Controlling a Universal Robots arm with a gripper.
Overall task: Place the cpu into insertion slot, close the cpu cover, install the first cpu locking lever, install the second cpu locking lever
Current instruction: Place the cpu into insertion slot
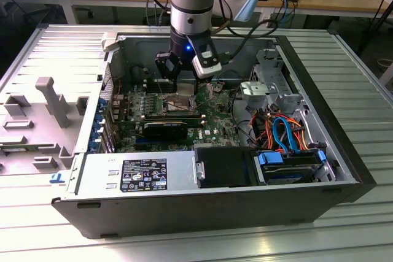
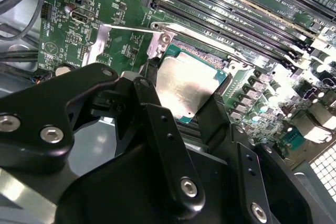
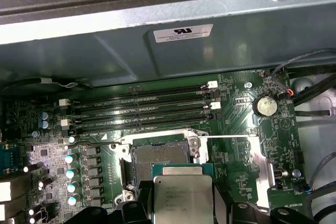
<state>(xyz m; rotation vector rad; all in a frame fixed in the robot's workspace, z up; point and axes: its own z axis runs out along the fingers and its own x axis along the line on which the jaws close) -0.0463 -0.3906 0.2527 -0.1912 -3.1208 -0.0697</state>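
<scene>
— Where is the cpu (image 2: 186, 82)?
— Pinched in the gripper (image 2: 181, 103): its two black fingers (image 2: 155, 119) are closed onto opposite edges of the chip, silvery top up.

— And the insertion slot (image 3: 160, 153)?
— Its dark recess lies bare just beside the chip. The chip seems to hang over the slot's near edge, though I can't tell whether it touches.

— Around that?
— The green board (image 3: 236, 103), with long memory slots (image 3: 142, 109) past the socket, all inside the open computer case (image 1: 184, 210).

A coin battery (image 3: 265, 105) sits near four long black memory slots (image 3: 142, 111).
</scene>
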